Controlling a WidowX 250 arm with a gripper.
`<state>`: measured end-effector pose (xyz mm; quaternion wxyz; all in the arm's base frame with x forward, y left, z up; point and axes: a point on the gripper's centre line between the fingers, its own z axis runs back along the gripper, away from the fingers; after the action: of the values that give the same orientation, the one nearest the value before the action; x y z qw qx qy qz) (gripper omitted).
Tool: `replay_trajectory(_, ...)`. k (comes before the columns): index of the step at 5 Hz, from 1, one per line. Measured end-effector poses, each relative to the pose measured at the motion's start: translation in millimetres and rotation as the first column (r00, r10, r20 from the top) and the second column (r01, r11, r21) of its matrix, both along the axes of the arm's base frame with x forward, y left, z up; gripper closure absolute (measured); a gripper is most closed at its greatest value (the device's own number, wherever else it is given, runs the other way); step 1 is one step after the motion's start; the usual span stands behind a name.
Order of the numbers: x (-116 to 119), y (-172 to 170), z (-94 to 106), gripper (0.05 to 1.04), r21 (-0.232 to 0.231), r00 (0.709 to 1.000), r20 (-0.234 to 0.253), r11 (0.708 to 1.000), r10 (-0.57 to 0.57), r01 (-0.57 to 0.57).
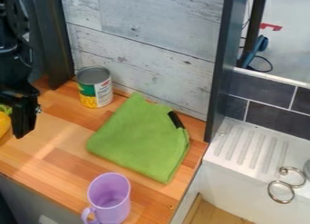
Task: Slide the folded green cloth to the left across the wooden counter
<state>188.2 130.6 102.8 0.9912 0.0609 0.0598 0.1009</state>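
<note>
Looks like the grasping step to me, but can't tell if the hand (pixel 24 128) is released or clenched on the yellow-and-green thing (pixel 4 123) right by it at the view's left edge, so next up probably calls for a sure grip.

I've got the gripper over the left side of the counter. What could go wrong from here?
The yellow thing sits right by the gripper, so a small sideways move might knock it. The purple cup stands near the counter's front edge; a bump could tip it off. The can is close to the green cloth's far corner, so dragging the cloth that way may nudge it.
</note>
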Motion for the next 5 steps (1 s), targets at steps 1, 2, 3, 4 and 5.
replay_trajectory(1,-1,-2,-4.9,0.083,-0.014,1.0,-0.017,1.0,-0.001,0.001)
replay_trajectory(2,29,-22,-2.0,0.083,-0.045,0.994,0.012,0.993,-0.106,0.107)
replay_trajectory(3,50,-39,-0.1,0.083,-0.081,0.986,0.056,0.983,-0.159,0.163)
replay_trajectory(4,77,-60,-9.2,0.083,-0.102,0.973,0.131,0.973,-0.192,0.206)
replay_trajectory(5,99,-74,-22.2,0.083,-0.114,0.965,0.199,0.974,-0.172,0.197)
